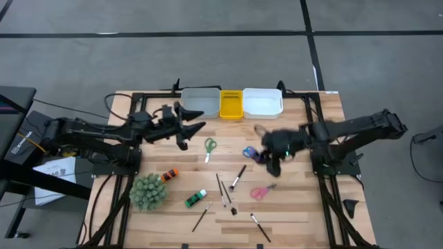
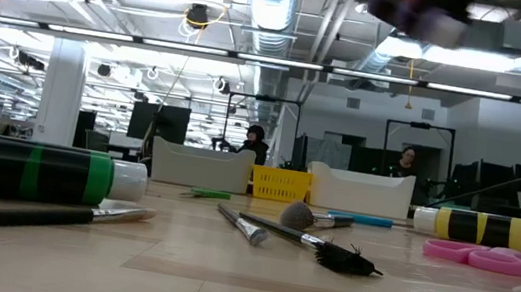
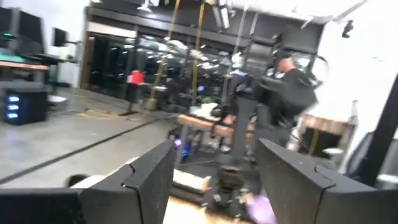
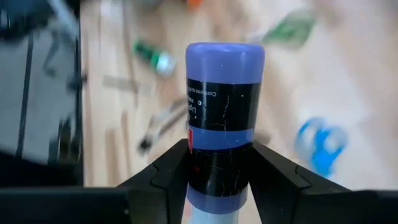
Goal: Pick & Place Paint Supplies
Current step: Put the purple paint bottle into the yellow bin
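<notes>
While the green paint bottle (image 2: 35, 173) lies on its side nearest the low camera, a dark-handled brush (image 2: 40, 212) rests just in front of it on the wooden surface (image 2: 253, 276). Further back lie three more brushes (image 2: 313, 242), the pink scissors (image 2: 473, 255) and a yellow paint bottle (image 2: 477, 228). Beyond them sit the green scissors (image 1: 210, 145) and blue scissors (image 1: 249, 151), and an orange bottle (image 1: 169, 175) lies beside the spiky green ball (image 1: 148, 191). Above the middle of the surface, the right end effector (image 4: 219, 163) grips a purple-blue paint bottle (image 4: 222, 99) around its black label, lifted clear of the wood. The left end effector (image 3: 214, 171) hangs open and empty near the grey tray (image 1: 199, 102). At the far edge the grey, yellow (image 1: 231, 104) and white (image 1: 262, 102) trays stand in a row. People show in the room behind.
</notes>
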Available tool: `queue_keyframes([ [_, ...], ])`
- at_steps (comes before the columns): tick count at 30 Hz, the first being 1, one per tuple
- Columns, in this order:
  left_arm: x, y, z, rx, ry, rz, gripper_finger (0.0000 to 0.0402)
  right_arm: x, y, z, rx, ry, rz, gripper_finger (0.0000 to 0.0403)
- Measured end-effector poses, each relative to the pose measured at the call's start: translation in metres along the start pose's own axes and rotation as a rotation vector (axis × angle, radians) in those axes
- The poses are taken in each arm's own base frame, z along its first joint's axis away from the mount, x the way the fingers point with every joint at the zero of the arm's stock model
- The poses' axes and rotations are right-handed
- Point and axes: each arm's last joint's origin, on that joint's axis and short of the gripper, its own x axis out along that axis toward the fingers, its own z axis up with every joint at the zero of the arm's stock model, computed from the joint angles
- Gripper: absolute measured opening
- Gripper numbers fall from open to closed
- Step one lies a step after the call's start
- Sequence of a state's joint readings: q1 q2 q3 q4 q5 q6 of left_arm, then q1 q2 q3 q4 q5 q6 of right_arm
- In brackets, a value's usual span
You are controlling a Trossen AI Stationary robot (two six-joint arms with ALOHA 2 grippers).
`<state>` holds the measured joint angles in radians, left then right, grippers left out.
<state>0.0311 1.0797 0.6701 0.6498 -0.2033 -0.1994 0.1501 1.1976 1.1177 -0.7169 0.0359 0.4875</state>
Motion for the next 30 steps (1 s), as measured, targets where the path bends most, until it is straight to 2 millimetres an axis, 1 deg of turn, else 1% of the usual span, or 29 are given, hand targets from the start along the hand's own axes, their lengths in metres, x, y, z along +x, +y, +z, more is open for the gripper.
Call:
queue_keyframes([
  [3,0.011,-0.001,-0.011,-0.027,-0.017,-0.039,0.0218,-0.011,-0.010,0.023,-0.016,-0.081,-0.026,0.0141],
  [6,0.020,-0.001,-0.020,-0.034,-0.034,-0.054,0.0218,-0.016,-0.017,0.037,-0.046,-0.104,-0.051,0.0141],
  [8,0.026,-0.002,-0.023,-0.033,-0.029,-0.053,0.0218,-0.015,-0.017,0.050,-0.074,-0.134,-0.054,0.0141],
  [10,0.035,-0.004,-0.022,-0.033,-0.031,-0.056,0.0218,-0.010,-0.018,0.055,-0.108,-0.102,-0.072,0.0141],
  [14,0.053,-0.009,-0.025,-0.023,-0.005,-0.121,0.0223,0.003,-0.012,0.071,-0.171,-0.095,-0.071,0.0141],
  [18,0.065,-0.012,-0.028,-0.016,0.039,-0.126,0.0236,0.015,-0.006,0.084,-0.218,-0.058,-0.033,0.0141],
  [21,0.067,-0.012,-0.032,-0.010,0.085,-0.116,0.0245,0.019,-0.001,0.093,-0.238,-0.046,-0.029,0.0141],
  [23,0.068,-0.012,-0.031,-0.014,0.091,-0.117,0.0249,0.019,0.000,0.095,-0.260,-0.014,-0.037,0.0141],
  [25,0.067,-0.012,-0.032,-0.029,0.125,-0.140,0.0253,0.018,0.002,0.101,-0.282,-0.039,-0.031,0.0141],
  [28,0.066,-0.012,-0.036,-0.032,0.191,-0.147,0.0255,0.018,0.004,0.106,-0.301,-0.035,-0.033,0.0141],
  [30,0.065,-0.013,-0.037,-0.034,0.203,-0.158,0.0255,0.016,0.004,0.107,-0.312,-0.038,-0.034,0.0141],
])
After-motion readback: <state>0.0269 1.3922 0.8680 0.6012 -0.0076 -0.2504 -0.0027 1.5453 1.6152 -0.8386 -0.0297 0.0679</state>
